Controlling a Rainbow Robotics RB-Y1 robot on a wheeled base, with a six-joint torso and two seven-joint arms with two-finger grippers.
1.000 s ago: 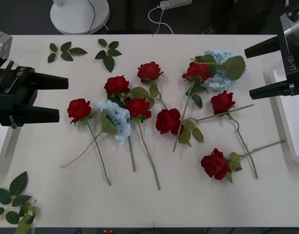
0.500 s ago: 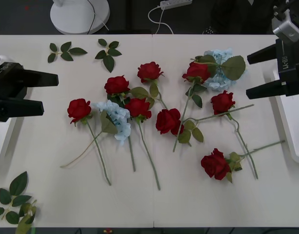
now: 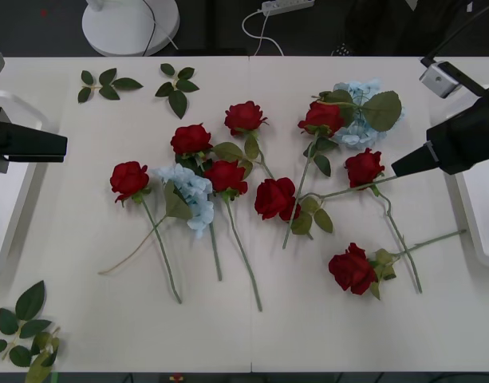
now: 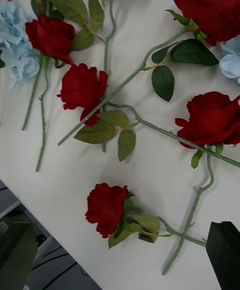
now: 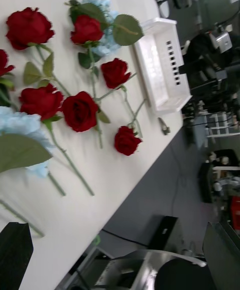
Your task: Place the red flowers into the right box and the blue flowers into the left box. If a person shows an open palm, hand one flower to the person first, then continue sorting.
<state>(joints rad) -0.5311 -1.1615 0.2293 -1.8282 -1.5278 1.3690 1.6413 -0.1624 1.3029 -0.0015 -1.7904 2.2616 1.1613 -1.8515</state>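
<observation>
Several red flowers lie scattered over the middle of the white table, among them one (image 3: 129, 178) at the left, one (image 3: 276, 198) in the centre and one (image 3: 352, 268) nearest the front. One blue flower (image 3: 188, 187) lies among the left roses, another (image 3: 357, 112) at the back right under a rose. The left box (image 3: 5, 215) is at the left edge and the right box (image 3: 477, 207) at the right edge. My right gripper (image 3: 397, 169) hangs open just right of a rose (image 3: 364, 167); one finger (image 4: 224, 250) shows beside its stem. My left gripper (image 3: 61, 146) is open above the left box, well left of the flowers.
Loose leaf sprigs lie at the back left (image 3: 107, 83), beside it (image 3: 177, 86), and at the front left corner (image 3: 21, 327). A white round stand base (image 3: 131, 24) and a power strip (image 3: 288, 6) sit beyond the table's far edge.
My left gripper has drawn back to the left. The right gripper has turned and come down and inward toward the rose at the right. No flower has moved.
</observation>
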